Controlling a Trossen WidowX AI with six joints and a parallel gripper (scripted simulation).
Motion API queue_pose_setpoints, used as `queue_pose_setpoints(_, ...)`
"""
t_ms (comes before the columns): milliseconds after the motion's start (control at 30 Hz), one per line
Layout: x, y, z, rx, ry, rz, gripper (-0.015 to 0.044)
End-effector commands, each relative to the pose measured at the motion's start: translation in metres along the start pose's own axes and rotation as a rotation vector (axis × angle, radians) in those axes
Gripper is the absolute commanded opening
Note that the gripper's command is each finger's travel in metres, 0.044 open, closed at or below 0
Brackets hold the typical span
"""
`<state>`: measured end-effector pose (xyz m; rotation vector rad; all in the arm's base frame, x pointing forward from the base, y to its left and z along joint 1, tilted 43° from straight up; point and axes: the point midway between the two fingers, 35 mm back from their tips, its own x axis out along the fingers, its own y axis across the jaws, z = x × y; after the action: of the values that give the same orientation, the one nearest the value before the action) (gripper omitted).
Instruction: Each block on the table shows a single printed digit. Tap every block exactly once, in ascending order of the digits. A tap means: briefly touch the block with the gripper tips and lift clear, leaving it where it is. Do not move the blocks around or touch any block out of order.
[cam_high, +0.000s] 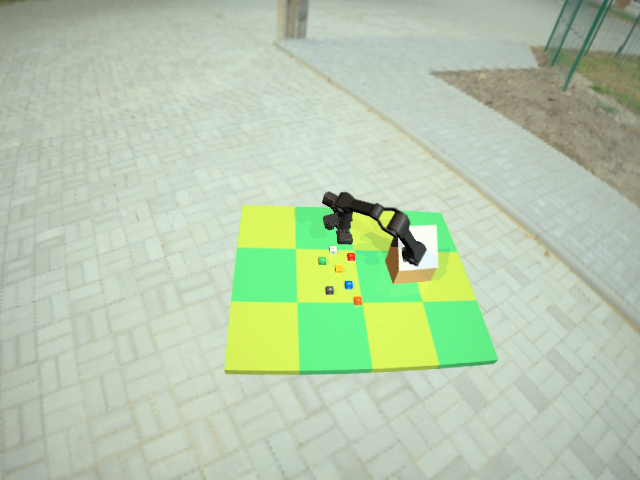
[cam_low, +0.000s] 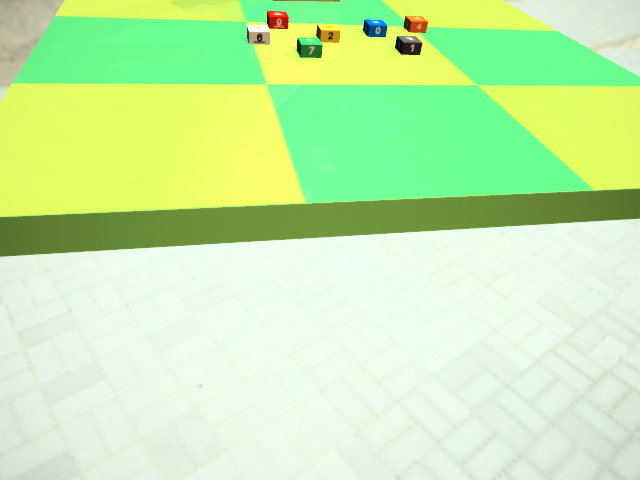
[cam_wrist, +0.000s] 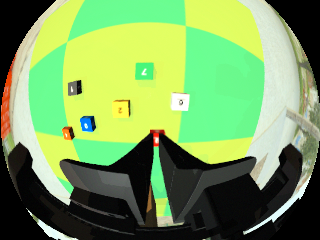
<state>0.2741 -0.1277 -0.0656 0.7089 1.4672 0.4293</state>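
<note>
Wrist view: open matting separates the white block (cam_high: 332, 250) (cam_low: 258, 35) (cam_wrist: 180, 102) from the green block (cam_high: 322, 260) (cam_low: 309, 48) (cam_wrist: 144, 71).

Surroundings, top view: I note grey block paving (cam_high: 129, 155) on all sides of the table. A stout post (cam_high: 292, 19) stands at the upper edge. Upper right: green fence posts (cam_high: 586, 46) with mesh, beside a patch of bare soil (cam_high: 516, 98). A pale kerb (cam_high: 454, 169) runs diagonally between two paved areas.
</note>
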Motion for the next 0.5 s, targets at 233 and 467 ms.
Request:
queue_pose_setpoints(233, 0.01, -0.009, -0.08, 0.007, 0.007, 0.01, 0.002)
queue_pose_setpoints(467, 0.088, -0.007, -0.081, 0.006, 0.007, 0.014, 0.002)
